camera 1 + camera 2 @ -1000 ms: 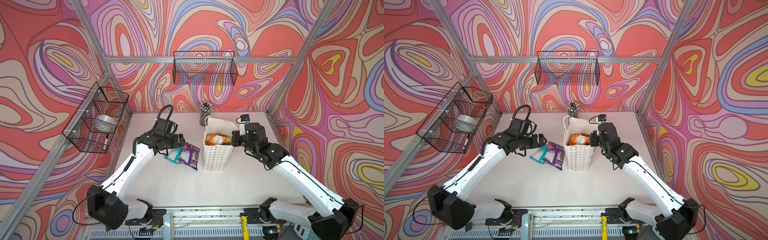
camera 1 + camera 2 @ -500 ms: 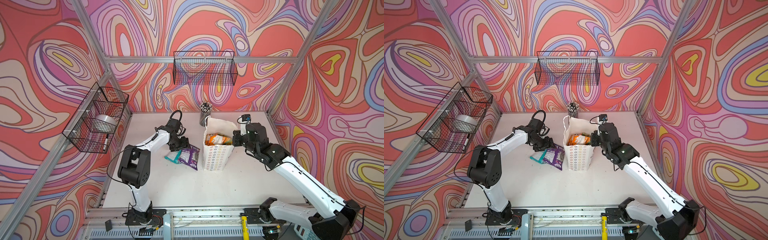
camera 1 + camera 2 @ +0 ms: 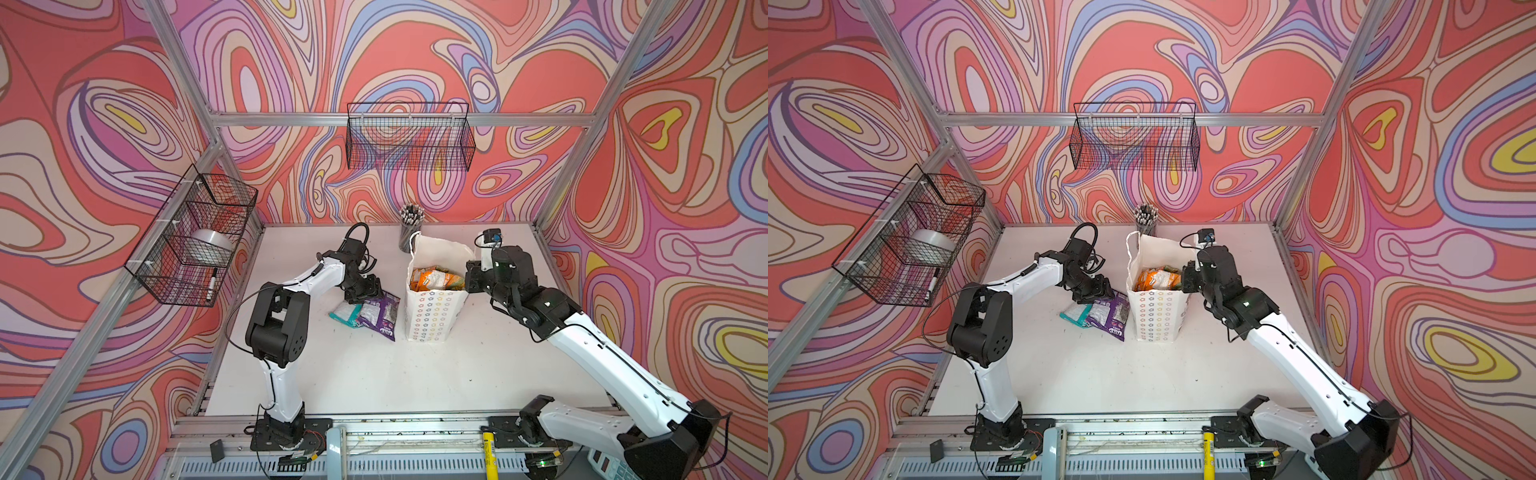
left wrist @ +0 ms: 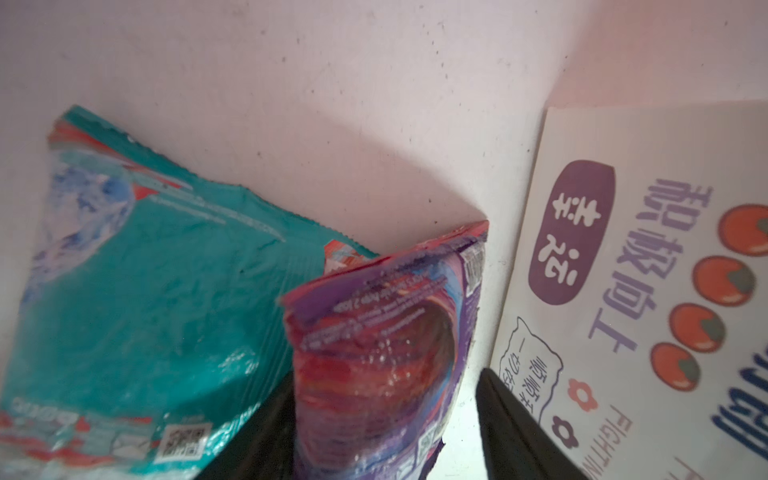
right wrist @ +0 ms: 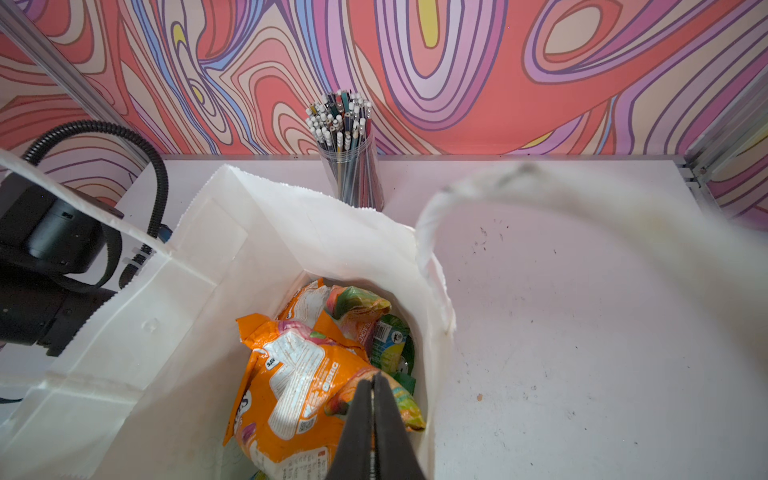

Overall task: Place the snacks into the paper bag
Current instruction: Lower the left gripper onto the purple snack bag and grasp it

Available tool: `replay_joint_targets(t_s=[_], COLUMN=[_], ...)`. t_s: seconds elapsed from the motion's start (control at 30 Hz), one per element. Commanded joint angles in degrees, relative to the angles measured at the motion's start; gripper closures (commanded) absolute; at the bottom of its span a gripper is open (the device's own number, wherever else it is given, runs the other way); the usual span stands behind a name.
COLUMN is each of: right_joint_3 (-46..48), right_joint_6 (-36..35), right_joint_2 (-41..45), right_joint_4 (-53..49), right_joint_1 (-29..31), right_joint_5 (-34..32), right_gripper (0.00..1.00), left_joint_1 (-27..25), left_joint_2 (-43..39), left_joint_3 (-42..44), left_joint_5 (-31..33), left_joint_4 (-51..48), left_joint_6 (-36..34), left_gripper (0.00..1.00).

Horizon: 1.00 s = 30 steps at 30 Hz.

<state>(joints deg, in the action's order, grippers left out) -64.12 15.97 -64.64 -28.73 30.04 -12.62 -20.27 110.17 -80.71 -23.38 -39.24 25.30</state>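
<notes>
The white paper bag (image 3: pixel 432 316) (image 3: pixel 1156 316) with star outlines stands upright mid-table. Orange (image 5: pixel 299 386) and green (image 5: pixel 390 345) snacks lie inside it. A purple pouch (image 3: pixel 380 313) (image 4: pixel 374 353) lies on the table left of the bag, overlapping a teal pouch (image 3: pixel 345 311) (image 4: pixel 145 311). My left gripper (image 3: pixel 361 293) (image 4: pixel 382 378) is down at the purple pouch's far end with a jaw on either side. One jaw is against the pouch, the other stands apart. My right gripper (image 3: pixel 469 278) (image 5: pixel 374 376) is shut at the bag's right rim, over the snacks. Whether it pinches paper I cannot tell.
A cup of pencils (image 3: pixel 409 232) (image 5: pixel 353 166) stands just behind the bag. A wire basket (image 3: pixel 407 141) hangs on the back wall. Another wire basket (image 3: pixel 195 241) on the left wall holds a tape roll and a marker. The bag's cord handle (image 5: pixel 540 187) loops close to the right wrist camera.
My left arm folded upright and brought its gripper down onto the purple pouch, jaws narrowing round it. The right arm and the bag have not moved.
</notes>
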Motion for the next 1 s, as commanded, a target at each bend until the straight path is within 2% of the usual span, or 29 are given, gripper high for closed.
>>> replay_joint_targets(t_s=[0.0,0.3,0.43,0.63,0.77,0.97], right_joint_3=[0.8,0.8,0.8,0.8,0.8,0.8], right_joint_6=[-0.1,-0.3,-0.2,-0.3,-0.2,-0.2], right_joint_2=[0.3,0.1,0.2,0.4,0.4,0.4], right_joint_4=[-0.3,-0.2,-0.4,-0.4,-0.4,-0.4], right_joint_1=[0.3,0.3,0.3,0.3,0.3,0.3], right_joint_5=[-0.6,-0.9,-0.7,-0.8,-0.9,-0.9], right_gripper=[1.0,1.0,1.0,1.0,1.0,1.0], left_joint_1=[-0.5,-0.8,-1.2,-2.2,-2.5,-2.5], left_joint_2=[1.7,2.7,1.5,0.2,-2.3,-9.3], left_joint_3=[-2.2,-3.1,-1.7,-2.0,-1.8,-0.7], left_joint_5=[0.2,0.4,-3.4,-3.3,-4.4,-1.9], left_joint_4=[-1.6,-1.3,1.6,1.5,2.1,2.6], left_joint_6=[0.3,2.4,4.1,5.5,8.2,12.0], left_gripper=[0.47,0.78,0.84,1.0,1.0,1.0])
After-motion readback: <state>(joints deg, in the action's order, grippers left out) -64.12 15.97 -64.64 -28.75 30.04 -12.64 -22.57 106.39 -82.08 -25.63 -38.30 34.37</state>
